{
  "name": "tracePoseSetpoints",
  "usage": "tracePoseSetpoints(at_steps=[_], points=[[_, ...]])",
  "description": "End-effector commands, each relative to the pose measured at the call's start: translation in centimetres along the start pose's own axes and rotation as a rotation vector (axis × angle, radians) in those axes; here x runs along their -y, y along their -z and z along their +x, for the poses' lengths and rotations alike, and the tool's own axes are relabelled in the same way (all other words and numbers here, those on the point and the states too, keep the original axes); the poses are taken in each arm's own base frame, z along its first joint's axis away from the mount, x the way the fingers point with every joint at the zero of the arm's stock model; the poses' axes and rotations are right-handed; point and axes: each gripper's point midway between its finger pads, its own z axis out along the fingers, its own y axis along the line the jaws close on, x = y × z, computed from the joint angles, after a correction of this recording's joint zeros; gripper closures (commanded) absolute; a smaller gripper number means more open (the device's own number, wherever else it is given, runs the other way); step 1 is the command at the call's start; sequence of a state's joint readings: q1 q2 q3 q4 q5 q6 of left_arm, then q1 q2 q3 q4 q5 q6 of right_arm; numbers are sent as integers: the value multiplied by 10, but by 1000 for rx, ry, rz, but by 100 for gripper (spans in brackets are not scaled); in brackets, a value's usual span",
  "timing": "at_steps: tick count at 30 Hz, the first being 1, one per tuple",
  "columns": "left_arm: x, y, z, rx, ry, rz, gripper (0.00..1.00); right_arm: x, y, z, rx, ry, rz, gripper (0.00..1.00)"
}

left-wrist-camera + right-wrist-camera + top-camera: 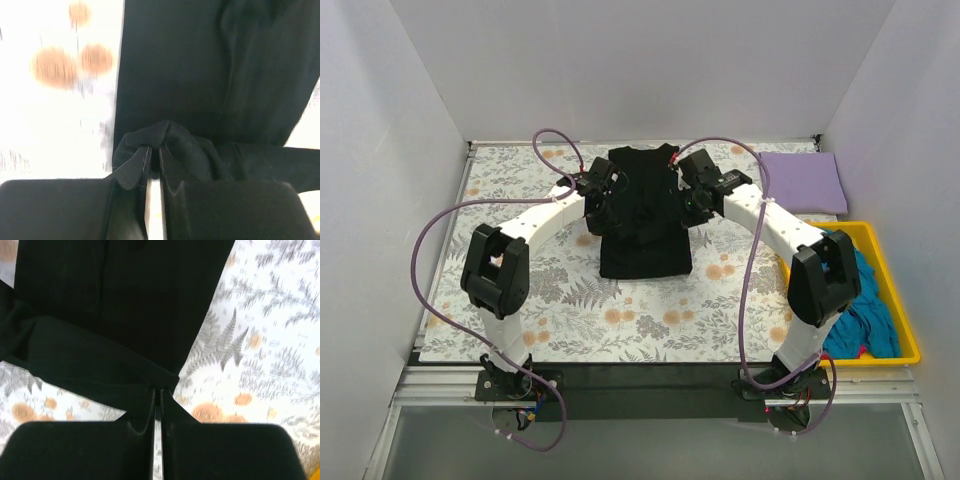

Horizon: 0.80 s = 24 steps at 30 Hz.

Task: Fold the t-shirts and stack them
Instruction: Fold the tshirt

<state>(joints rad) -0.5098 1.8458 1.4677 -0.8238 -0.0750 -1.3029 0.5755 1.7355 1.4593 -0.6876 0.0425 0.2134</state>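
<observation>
Evidently soft goods. The black shirt (645,245) lies at upper centre of the top view on the floral cloth (620,320). Its lower half is flat and its sides are drawn in near the sleeves.

The left gripper (155,152) has its jaws almost together, with a bunched fold of black cloth pinched between them at the shirt's left side. The right gripper (157,395) is likewise all but closed, nipping a thin cloth edge on the shirt's right side.

Handling, as a judgement: light, limp, no stiffness at all. The shirt will likely sag between the two holds and drag on the print cloth rather than slide. The left bunch looks secure; the right bite is thin and could slip out. Hems or seams, where layers double, should give the better grip. Keeping both holds level should keep the fold line straight.

A lavender shirt (802,182) sits folded at upper right of the top view. A teal shirt (865,300) is heaped in the tray (905,300) at right.
</observation>
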Motion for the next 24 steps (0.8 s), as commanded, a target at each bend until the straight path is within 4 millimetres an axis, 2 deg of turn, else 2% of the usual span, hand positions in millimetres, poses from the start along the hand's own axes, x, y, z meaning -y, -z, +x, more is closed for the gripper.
tracePoseSetpoints(at_steps=[1, 4, 8, 13, 20, 24], points=[[5, -8, -43, 130, -46, 18, 100, 3, -7, -40, 95, 52, 14, 99], [8, -21, -65, 205, -48, 37, 100, 9, -19, -50, 117, 36, 12, 99], [11, -31, -79, 256, -66, 40, 100, 20, -34, -59, 135, 20, 14, 99], [16, -38, -88, 305, -65, 66, 100, 31, -46, -60, 136, 10, 25, 99], [8, -56, -84, 319, -51, 56, 100, 45, -60, -58, 140, 8, 40, 99], [-3, -73, -76, 296, -29, 19, 100, 50, -72, -54, 131, 4, 44, 99]])
